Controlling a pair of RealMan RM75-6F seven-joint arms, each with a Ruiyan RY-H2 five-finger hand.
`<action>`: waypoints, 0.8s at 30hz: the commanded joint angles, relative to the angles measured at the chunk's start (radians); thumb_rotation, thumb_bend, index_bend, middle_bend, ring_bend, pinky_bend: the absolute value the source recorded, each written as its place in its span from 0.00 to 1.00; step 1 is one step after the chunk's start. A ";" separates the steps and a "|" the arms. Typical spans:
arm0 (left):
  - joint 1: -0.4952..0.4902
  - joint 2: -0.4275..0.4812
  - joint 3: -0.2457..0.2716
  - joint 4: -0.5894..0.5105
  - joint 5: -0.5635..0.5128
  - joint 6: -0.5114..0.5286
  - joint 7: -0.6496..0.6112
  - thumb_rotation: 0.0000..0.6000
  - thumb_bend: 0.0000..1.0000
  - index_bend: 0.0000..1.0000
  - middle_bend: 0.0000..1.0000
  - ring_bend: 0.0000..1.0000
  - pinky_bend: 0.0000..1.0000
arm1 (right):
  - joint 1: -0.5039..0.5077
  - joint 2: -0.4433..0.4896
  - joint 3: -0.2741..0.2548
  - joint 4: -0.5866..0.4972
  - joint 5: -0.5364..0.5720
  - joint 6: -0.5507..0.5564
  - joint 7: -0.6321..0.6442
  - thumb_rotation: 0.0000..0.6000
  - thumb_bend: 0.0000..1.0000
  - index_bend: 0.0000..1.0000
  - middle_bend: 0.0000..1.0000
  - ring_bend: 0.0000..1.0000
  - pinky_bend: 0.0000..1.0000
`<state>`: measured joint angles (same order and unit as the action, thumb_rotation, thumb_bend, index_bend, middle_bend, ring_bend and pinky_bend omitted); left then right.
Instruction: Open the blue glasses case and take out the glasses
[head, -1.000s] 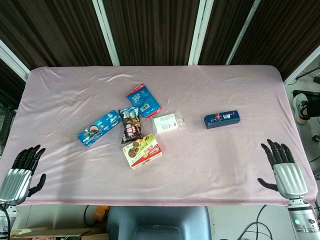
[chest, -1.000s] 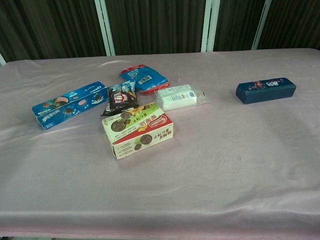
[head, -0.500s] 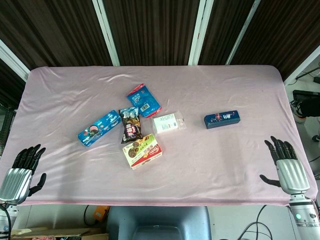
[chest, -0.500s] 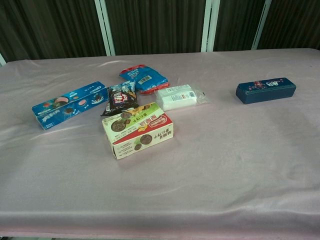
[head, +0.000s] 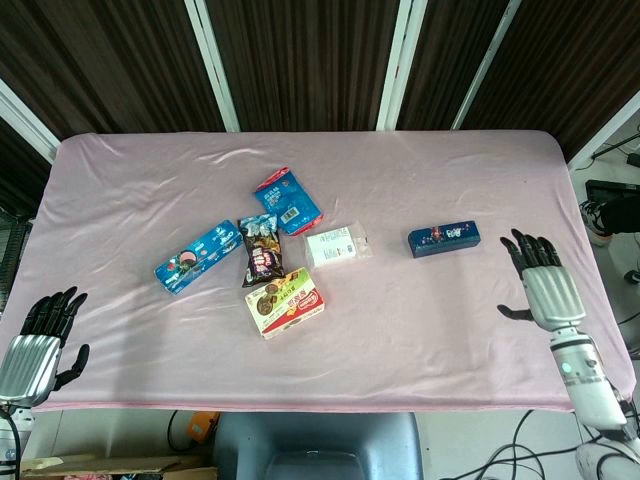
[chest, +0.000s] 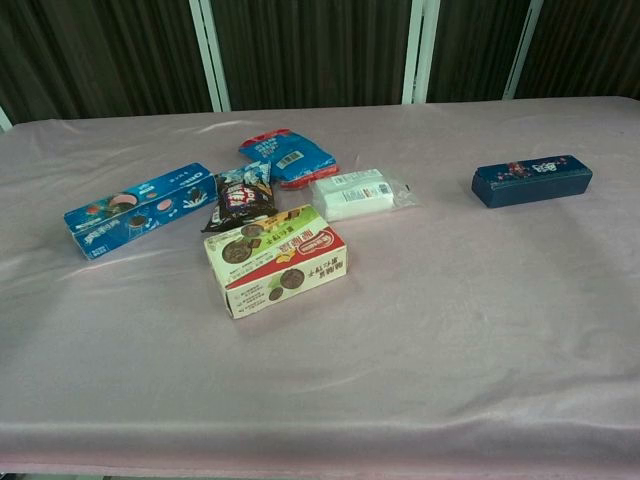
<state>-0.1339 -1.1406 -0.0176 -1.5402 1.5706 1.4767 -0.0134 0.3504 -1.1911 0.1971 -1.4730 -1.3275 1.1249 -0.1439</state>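
The blue glasses case (head: 443, 239) (chest: 531, 180) lies closed on the pink cloth at the right side of the table. My right hand (head: 538, 283) is over the table's right part, a little right of and nearer than the case, fingers spread, holding nothing. At the near left corner, over the table, my left hand (head: 38, 338) is also empty with fingers apart. Neither hand appears in the chest view. The glasses are hidden.
Snack packs cluster left of centre: a long blue cookie box (head: 197, 257), a dark wrapper (head: 263, 253), a blue-red packet (head: 288, 201), a white tissue pack (head: 333, 246) and a cream-red biscuit box (head: 286, 301). The table's right edge (head: 590, 250) is close to my right hand.
My right hand has moved forward from the near right corner toward the case. The left hand has barely shifted. The case and snacks have not moved.
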 joint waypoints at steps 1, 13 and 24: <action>0.001 0.001 -0.002 0.001 -0.004 0.001 -0.003 1.00 0.44 0.00 0.00 0.00 0.07 | 0.132 -0.039 0.058 0.074 0.121 -0.157 -0.136 1.00 0.18 0.10 0.00 0.00 0.00; -0.006 -0.002 -0.005 -0.009 -0.032 -0.027 0.039 1.00 0.44 0.00 0.00 0.00 0.07 | 0.367 -0.206 0.055 0.295 0.415 -0.357 -0.458 1.00 0.34 0.22 0.00 0.00 0.00; -0.009 -0.004 -0.010 -0.015 -0.046 -0.035 0.054 1.00 0.45 0.00 0.00 0.00 0.07 | 0.472 -0.335 0.004 0.406 0.595 -0.357 -0.666 1.00 0.56 0.25 0.00 0.00 0.00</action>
<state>-0.1430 -1.1442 -0.0277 -1.5553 1.5245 1.4419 0.0405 0.8086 -1.5115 0.2117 -1.0792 -0.7504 0.7671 -0.7920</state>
